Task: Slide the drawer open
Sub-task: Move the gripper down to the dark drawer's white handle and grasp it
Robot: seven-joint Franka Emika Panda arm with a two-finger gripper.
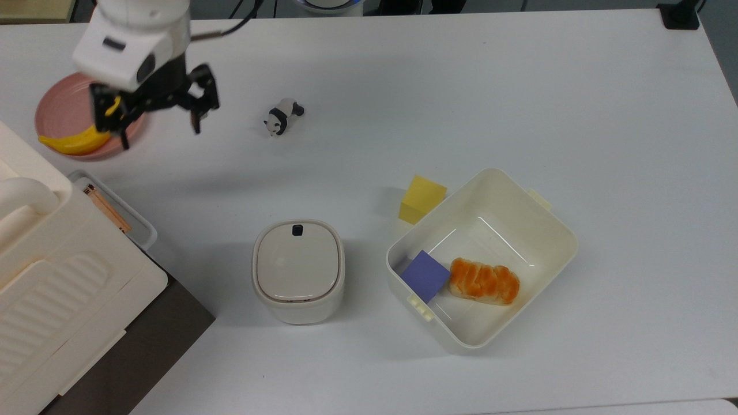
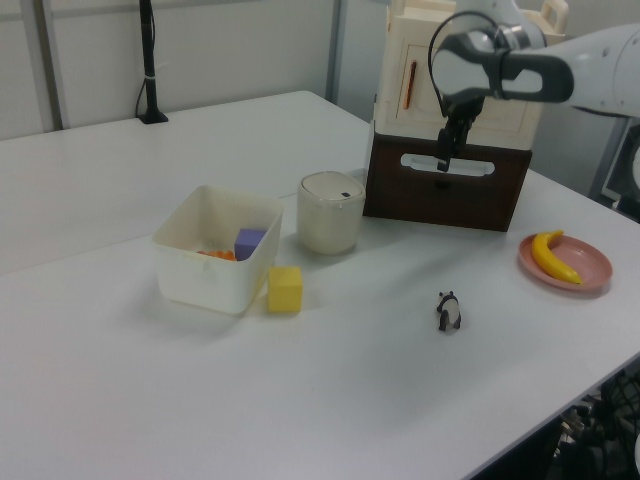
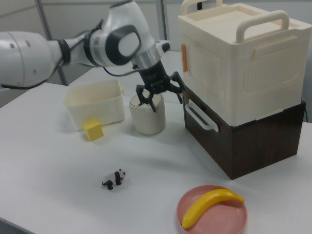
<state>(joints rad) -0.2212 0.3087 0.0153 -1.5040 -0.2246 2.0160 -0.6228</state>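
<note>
The drawer (image 3: 253, 141) is a dark brown wooden box under a cream ridged case (image 3: 239, 58), and it stands pushed in. Its long white loop handle (image 3: 201, 118) runs across the front. In the top view the drawer (image 1: 155, 340) lies at the lower left with its handle (image 1: 141, 222) facing the table. My gripper (image 1: 159, 134) hangs open, its fingers spread wide and nothing between them. It is in front of the handle and apart from it. In the left view the gripper (image 2: 443, 160) overlaps the drawer front (image 2: 480, 205). In the right view the gripper (image 3: 163, 100) sits left of the handle.
A pink plate (image 1: 63, 104) with a banana (image 1: 75, 144) lies partly under my arm. A panda figure (image 1: 282, 115) stands near it. A cream lidded canister (image 1: 297, 268) stands close to the drawer. Further right are a yellow block (image 1: 422, 199) and a cream tub (image 1: 553, 225) holding bread.
</note>
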